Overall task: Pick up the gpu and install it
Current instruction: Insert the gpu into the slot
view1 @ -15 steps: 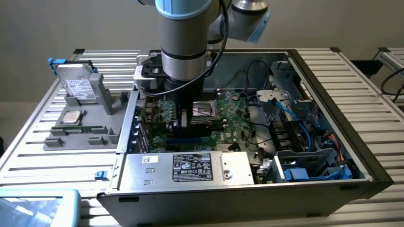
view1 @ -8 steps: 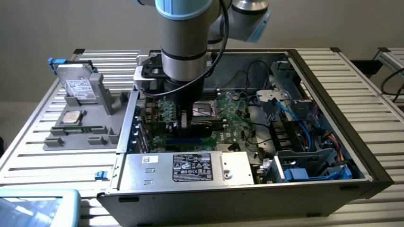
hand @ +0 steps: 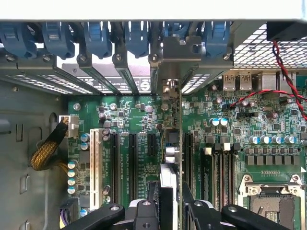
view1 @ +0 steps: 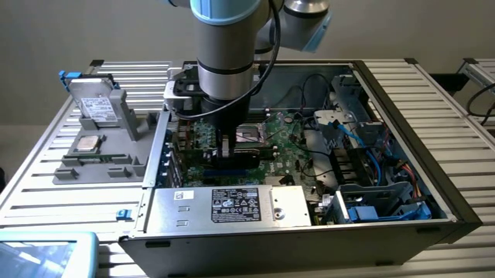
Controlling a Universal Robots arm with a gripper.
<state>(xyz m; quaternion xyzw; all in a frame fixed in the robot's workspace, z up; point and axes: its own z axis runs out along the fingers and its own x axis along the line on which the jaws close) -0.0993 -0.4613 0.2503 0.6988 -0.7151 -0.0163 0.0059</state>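
In the exterior view, we see the tool (view1: pixel 224 152) inside the open computer case (view1: pixel 433 174), low over the motherboard (view1: pixel 290 136), pinching the gpu (view1: pixel 247 154). In the wrist view, the gpu (hand: pixel 170 153) stands edge-on between the tool's fingers (hand: pixel 144 213), over the motherboard's (hand: pixel 134 115) expansion slots.

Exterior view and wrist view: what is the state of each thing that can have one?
computer case: open, interior exposed.
gpu: upright on edge over the motherboard, gripped.
gripper: shut on the gpu.
hard drive: leaning tilted on the grey holder.
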